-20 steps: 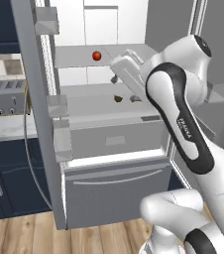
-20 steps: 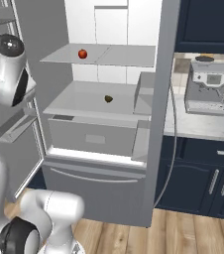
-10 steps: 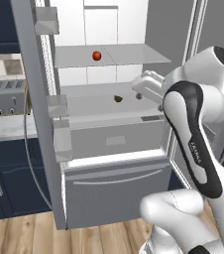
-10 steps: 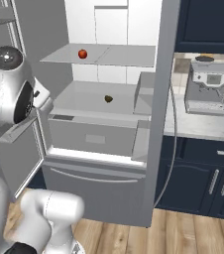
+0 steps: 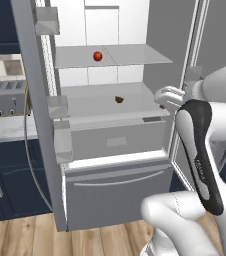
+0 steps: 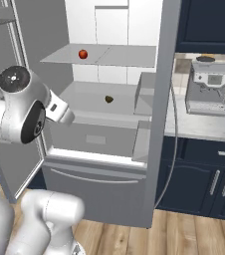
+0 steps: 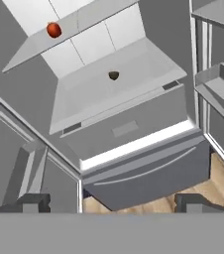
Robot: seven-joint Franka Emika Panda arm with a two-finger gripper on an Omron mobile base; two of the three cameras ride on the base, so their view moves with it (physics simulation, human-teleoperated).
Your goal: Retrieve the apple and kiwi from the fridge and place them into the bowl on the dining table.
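Observation:
The fridge point(image 5: 130, 30) stands open in front of me. The red-orange apple point(image 5: 98, 56) point(image 6: 83, 54) point(image 7: 54, 30) rests on the upper grey shelf. On the shelf below lies the small brown kiwi point(image 5: 119, 99) point(image 6: 109, 99) point(image 7: 114, 75). My gripper point(image 5: 161, 96) point(image 6: 67, 115) point(image 7: 114, 203) hovers outside the fridge, in front of the shelves between the open doors, facing in. It is open, with nothing between its fingertips point(image 7: 34, 202). Both fruits are well clear of it. The bowl and the dining table are out of view.
Both fridge doors stand wide open, the left door point(image 5: 37, 100) with bins and the right door point(image 6: 162, 99) well off to the side of my arm. The bottom drawer point(image 5: 117, 187) is closed. A toaster point(image 5: 5, 97) sits on the left counter, a coffee machine point(image 6: 211, 87) on the right.
My hand has swung right and downward, from in front of the upper shelf near the apple to between the open doors. Apple and kiwi have not moved.

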